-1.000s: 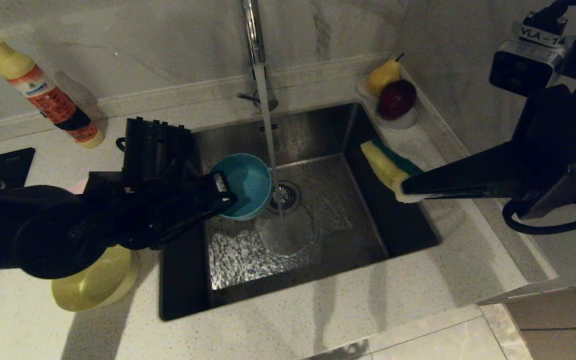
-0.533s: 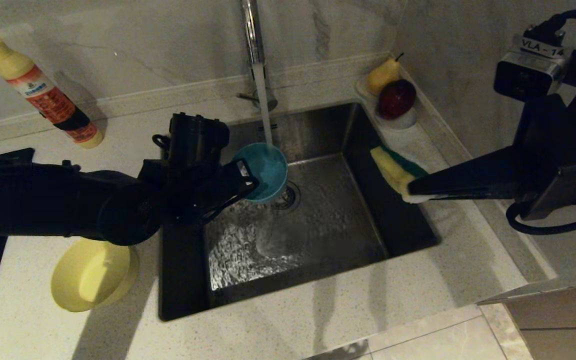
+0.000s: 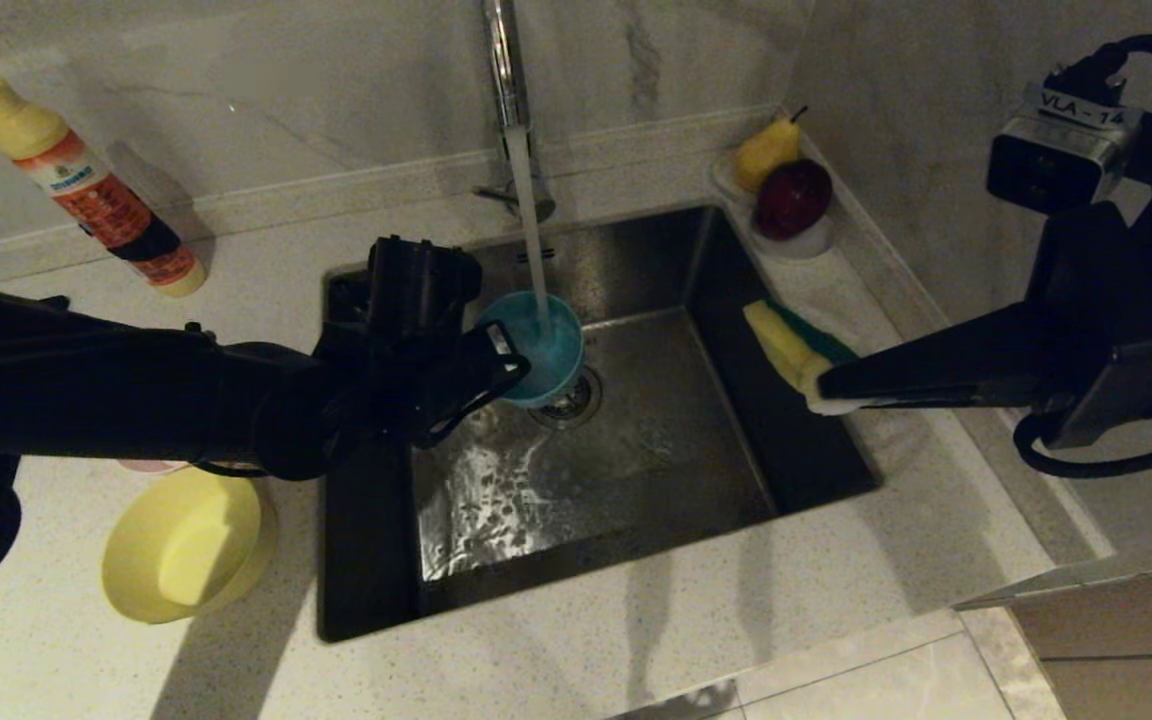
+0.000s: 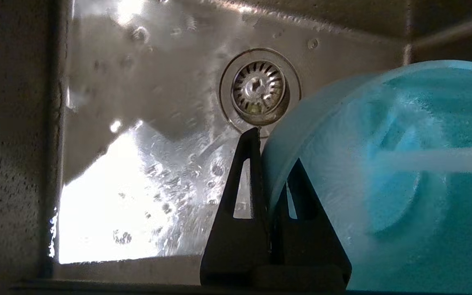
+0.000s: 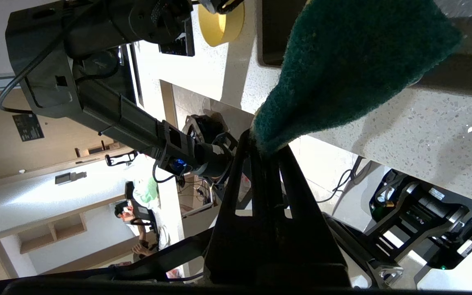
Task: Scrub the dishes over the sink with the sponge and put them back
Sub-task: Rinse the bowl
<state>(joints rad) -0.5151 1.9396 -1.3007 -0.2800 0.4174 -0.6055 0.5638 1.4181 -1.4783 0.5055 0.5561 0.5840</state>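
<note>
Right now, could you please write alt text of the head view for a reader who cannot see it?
The left gripper holds a light blue bowl by its rim under the tap's running water, above the steel sink. The right gripper holds a yellow-and-green sponge over the sink's right edge. A yellow bowl sits on the counter to the left.

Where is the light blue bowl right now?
In the head view, the light blue plastic bowl is over the steel sink, under the tap stream, held by the left gripper.
</note>
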